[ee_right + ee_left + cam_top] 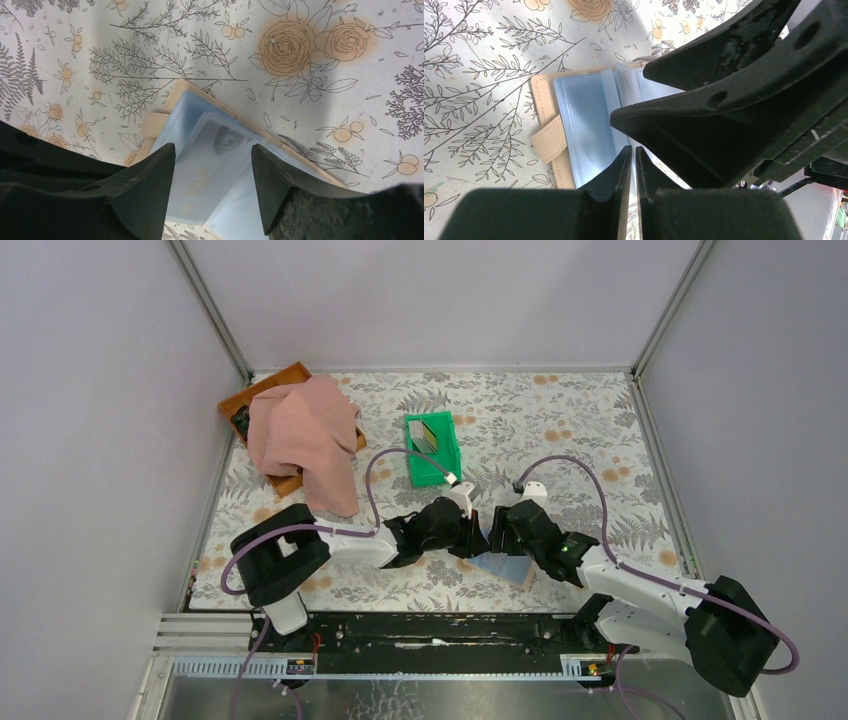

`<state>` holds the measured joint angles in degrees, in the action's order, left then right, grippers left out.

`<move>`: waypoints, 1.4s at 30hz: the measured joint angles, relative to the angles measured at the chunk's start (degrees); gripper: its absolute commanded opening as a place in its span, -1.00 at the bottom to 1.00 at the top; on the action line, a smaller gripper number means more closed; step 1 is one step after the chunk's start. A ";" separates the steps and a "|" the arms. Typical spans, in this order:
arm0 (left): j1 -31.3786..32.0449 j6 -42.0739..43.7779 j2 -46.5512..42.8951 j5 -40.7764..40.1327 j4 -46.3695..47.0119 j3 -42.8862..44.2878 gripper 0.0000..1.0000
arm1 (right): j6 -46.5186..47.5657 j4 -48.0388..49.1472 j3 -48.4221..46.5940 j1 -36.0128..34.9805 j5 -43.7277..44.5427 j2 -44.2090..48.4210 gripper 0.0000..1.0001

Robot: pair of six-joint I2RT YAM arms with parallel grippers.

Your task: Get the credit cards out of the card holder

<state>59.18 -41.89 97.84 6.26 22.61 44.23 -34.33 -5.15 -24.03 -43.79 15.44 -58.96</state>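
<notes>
Open card holder (503, 568) (partly hidden overhead)

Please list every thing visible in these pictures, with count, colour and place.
card holder: one, pale blue inside, tan outside, lying open, near centre
bin: one, green, mid-table
credit cards: one greyish in the holder's sleeve; at least one yellowish standing in the bin
tray: one, brown, back left
cloth: one, pink, draped over the tray
table cover: one, pale, floral
left tool: one, black, nearly shut, above the holder
right tool: one, black, open, astride the sleeve
</notes>
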 measured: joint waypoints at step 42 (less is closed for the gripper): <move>2.05 -2.93 1.84 1.53 -0.04 4.74 -0.95 | -1.33 -13.35 7.06 0.81 -7.30 32.09 0.07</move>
<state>61.23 -44.82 99.68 7.79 22.57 48.97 -35.66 -18.50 -16.97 -42.98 8.14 -26.87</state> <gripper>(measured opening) 0.032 0.534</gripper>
